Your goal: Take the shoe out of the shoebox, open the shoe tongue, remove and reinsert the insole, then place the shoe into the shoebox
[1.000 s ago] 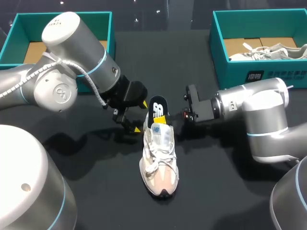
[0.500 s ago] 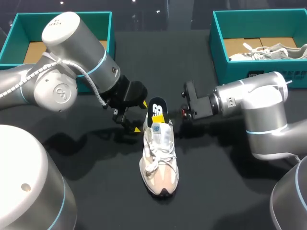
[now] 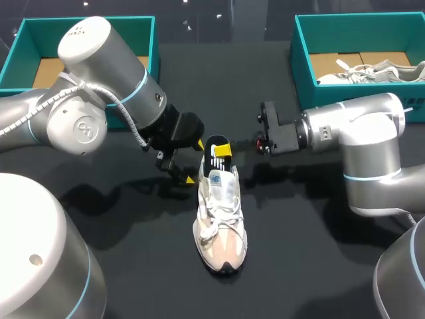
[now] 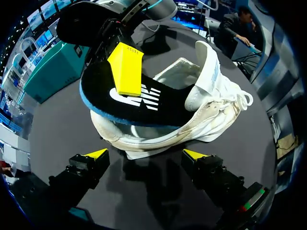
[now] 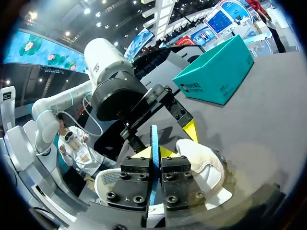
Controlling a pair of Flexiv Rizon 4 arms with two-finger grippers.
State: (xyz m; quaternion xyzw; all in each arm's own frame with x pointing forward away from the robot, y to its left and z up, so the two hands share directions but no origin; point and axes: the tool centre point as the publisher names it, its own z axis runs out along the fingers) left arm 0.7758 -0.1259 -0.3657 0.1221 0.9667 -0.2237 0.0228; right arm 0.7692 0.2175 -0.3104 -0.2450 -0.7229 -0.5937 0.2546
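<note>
A white and pink shoe (image 3: 220,216) lies on the black table, toe toward me. A black insole (image 3: 216,150) sticks up out of its heel opening. My right gripper (image 3: 223,150) comes in from the right and is shut on the insole's upper end. In the right wrist view the insole (image 5: 154,139) runs edge-on between that gripper (image 5: 154,158), above the shoe (image 5: 204,165). My left gripper (image 3: 194,161) stands open just left of the heel. Its wrist view has the gripper (image 4: 146,154) spread in front of the shoe (image 4: 206,110), apart from it and from the insole (image 4: 139,103).
A teal shoebox (image 3: 20,46) stands at the back left, showing a cardboard floor. A second teal box (image 3: 302,73) at the back right holds another pale shoe (image 3: 372,72). Both arms crowd the table's middle around the shoe.
The right gripper's yellow tip has moved up the insole toward its free end, and the right wrist has drawn back and up. The left arm and the shoe have kept still.
</note>
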